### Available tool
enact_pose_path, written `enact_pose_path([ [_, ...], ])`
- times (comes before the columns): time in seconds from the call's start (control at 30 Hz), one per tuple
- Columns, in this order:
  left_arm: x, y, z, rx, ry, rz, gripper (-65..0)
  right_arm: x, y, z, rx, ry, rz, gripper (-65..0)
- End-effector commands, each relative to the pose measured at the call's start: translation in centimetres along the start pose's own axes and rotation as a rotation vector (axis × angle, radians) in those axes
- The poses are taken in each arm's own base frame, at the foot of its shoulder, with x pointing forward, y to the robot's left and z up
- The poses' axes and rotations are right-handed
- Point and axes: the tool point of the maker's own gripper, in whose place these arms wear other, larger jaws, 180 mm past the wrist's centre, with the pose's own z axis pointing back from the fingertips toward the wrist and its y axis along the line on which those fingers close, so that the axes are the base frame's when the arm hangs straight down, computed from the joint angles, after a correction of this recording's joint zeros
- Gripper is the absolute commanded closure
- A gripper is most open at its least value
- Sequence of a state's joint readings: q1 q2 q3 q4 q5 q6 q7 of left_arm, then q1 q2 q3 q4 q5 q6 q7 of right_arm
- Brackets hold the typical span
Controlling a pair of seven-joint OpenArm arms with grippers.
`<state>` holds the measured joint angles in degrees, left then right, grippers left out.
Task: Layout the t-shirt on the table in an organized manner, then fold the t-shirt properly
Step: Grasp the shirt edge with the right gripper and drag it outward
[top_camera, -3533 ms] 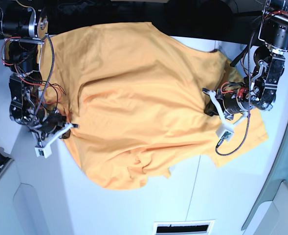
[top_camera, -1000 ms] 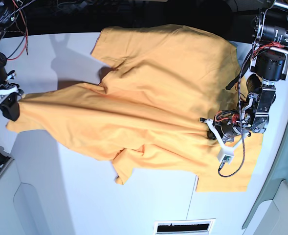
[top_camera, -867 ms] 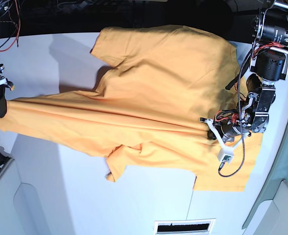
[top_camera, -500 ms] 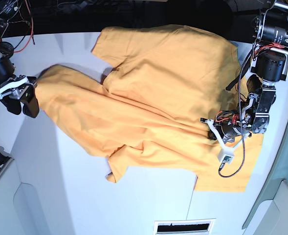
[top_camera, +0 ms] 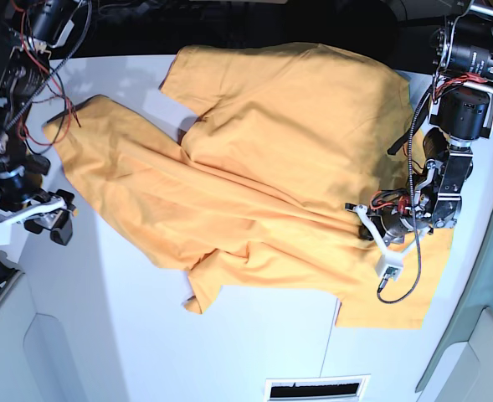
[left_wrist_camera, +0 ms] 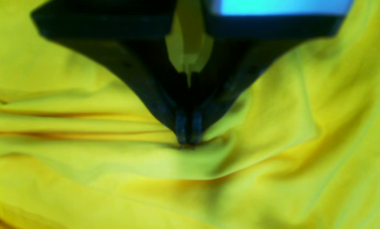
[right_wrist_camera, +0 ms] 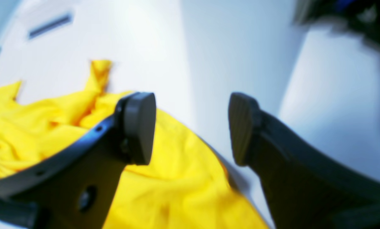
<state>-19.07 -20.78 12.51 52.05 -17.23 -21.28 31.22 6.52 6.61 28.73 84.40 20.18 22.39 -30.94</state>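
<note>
Jaws of the left gripper [left_wrist_camera: 187, 140] are pinched together on a fold of the shirt [left_wrist_camera: 272, 165], the two tips meeting right at the cloth; the right gripper [right_wrist_camera: 191, 128] stands wide, with nothing between its two pads [right_wrist_camera: 139, 127].

One shirt lies on the table [top_camera: 229, 352], spread across its middle and far side in the base view, rumpled and not flat. One sleeve [top_camera: 192, 84] shows near the far edge, and a second flap [top_camera: 200, 289] sticks out toward the near edge. A long part of the cloth reaches toward the base view's left side.

Only the base view gives the whole layout: the shirt [top_camera: 288, 159], both arms, a thin dark seam [top_camera: 330, 331] in the tabletop and a dark slot [top_camera: 313, 389] at the near edge. There the left gripper [top_camera: 365, 230] sits on the shirt near its right-hand edge, but its tips are too small to read. The right gripper [top_camera: 49, 226] is over bare table, apart from the cloth.

Left wrist view shows what the base view cannot: the closed tips and the creases running away from them. It is filled with cloth, so no table shows.

Right wrist view is blurred. It shows the gap between the pads, with the shirt [right_wrist_camera: 177, 190] below and white table [right_wrist_camera: 209, 47] beyond.

Counted: one shirt, two grippers, one table.
</note>
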Motion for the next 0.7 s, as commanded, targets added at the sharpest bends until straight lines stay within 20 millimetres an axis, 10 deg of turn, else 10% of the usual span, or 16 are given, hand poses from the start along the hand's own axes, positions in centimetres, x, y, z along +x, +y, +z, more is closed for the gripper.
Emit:
enact_pose_path([
  [0.0,-2.1,1.3,0.3,0.041,0.098,-0.015,0.0,1.8,0.1,-1.3,0.006,-0.04,0.009,-35.6],
  [0.2,-2.3,1.3,0.3,0.04,0.114,-0.012,0.0,-2.9,1.8,-8.0,0.051,0.17,0.023,-35.6],
  [0.47,-1.8,0.2,0.0,0.014,0.098,0.007,0.0,-7.9,8.4,-8.7,0.266,0.319,0.145,-35.3],
  [0.67,-1.9,0.1,0.0,0.014,0.106,0.007,0.0,-6.2,9.2,-8.6,0.28,0.275,0.179,0.0],
])
